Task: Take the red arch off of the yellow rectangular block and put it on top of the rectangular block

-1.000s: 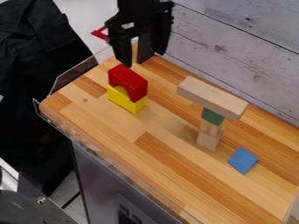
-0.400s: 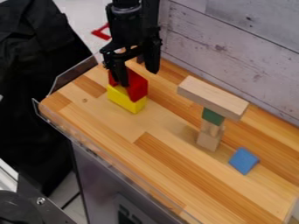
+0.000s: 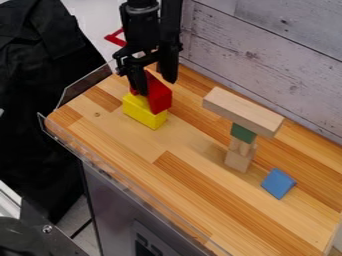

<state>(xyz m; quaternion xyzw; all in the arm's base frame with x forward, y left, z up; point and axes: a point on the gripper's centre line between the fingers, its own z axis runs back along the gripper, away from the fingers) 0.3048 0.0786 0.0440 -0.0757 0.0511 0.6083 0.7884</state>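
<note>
No text, label, number or sign can be read. A pale-edged dark marking [image 3: 147, 246] is seen on the grey front panel [image 3: 117, 207] below the near left side of the bench [image 3: 187, 192]. It is partly cut off at the lower edge of the view, and whether letters or digits are formed by it cannot be told.

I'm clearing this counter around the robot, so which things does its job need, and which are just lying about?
Part of the job:
- gripper, at the red arch
- yellow block
- long wooden block, propped on the green block and wooden pieces

Just lying about:
- blue block
</note>
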